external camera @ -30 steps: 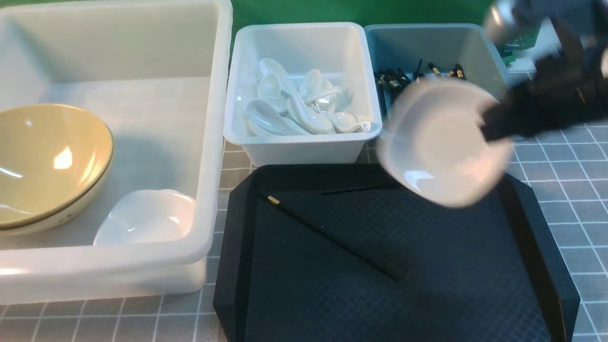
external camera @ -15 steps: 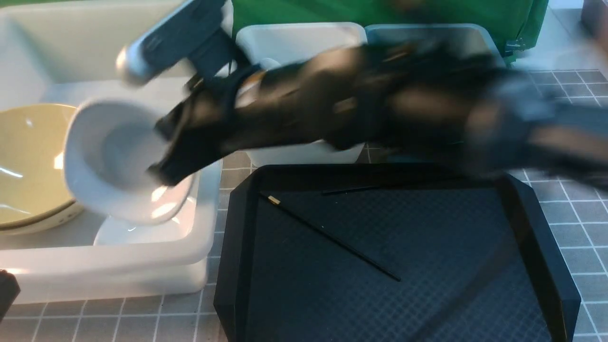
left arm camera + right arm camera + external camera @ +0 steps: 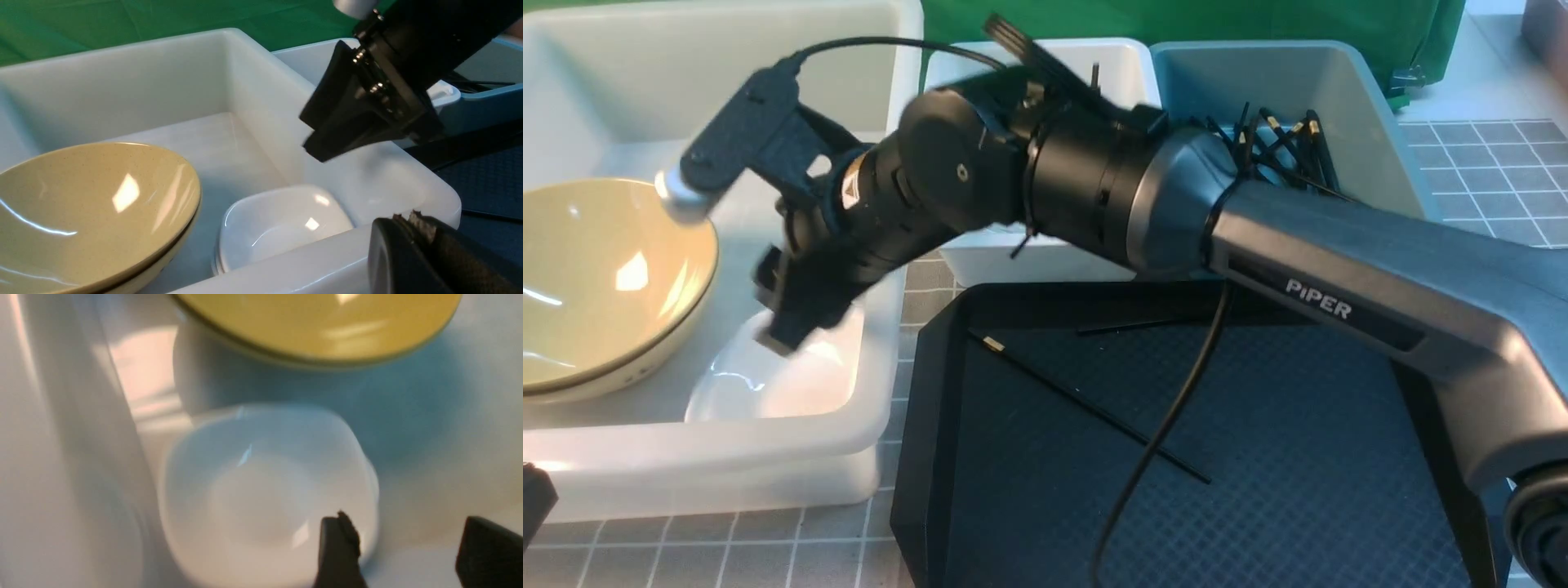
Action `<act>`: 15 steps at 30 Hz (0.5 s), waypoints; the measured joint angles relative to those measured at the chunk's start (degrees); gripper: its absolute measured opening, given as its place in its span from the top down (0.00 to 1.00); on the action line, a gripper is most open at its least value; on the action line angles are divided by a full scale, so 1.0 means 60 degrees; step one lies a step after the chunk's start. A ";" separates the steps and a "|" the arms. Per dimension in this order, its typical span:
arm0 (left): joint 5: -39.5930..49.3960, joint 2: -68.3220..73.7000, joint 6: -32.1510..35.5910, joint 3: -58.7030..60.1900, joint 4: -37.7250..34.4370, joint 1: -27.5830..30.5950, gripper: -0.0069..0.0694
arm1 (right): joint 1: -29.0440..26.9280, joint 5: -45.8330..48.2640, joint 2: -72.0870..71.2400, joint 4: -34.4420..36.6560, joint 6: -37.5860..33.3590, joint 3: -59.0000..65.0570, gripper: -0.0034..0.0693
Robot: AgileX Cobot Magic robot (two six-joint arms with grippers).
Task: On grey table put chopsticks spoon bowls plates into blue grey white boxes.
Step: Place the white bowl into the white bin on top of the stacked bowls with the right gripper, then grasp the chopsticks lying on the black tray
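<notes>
right gripper [image 3: 408, 559] hangs at about rim height over the big whitish tub [image 3: 711, 482], jaws spread wide with nothing between them. directly beneath it sits a white square plate [image 3: 282, 220], upright, apparently nested on another like it, in the tub's near corner, just beside the stacked yellow bowls [image 3: 596, 278]. left gripper [image 3: 408, 220] rests outside the tub's near wall, pressed shut and empty. the step in hand looks like letting the plate go and getting clear. to do it well, keep the jaws wide so no pad snags the plate's rim, rise straight up until the fingers are above the tub wall and the bowls' edge, and only then swing toward the tray. two black chopsticks [image 3: 1086, 408] lie on the black tray [image 3: 1298, 490], likely next for the blue-grey bin [image 3: 1258, 82].
</notes>
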 joint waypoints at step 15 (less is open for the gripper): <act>-0.0031 0.0000 -0.0042 0.0090 -0.0150 -0.0003 0.92 | -0.2186 0.4025 -0.4794 -0.3887 0.2420 0.1031 0.49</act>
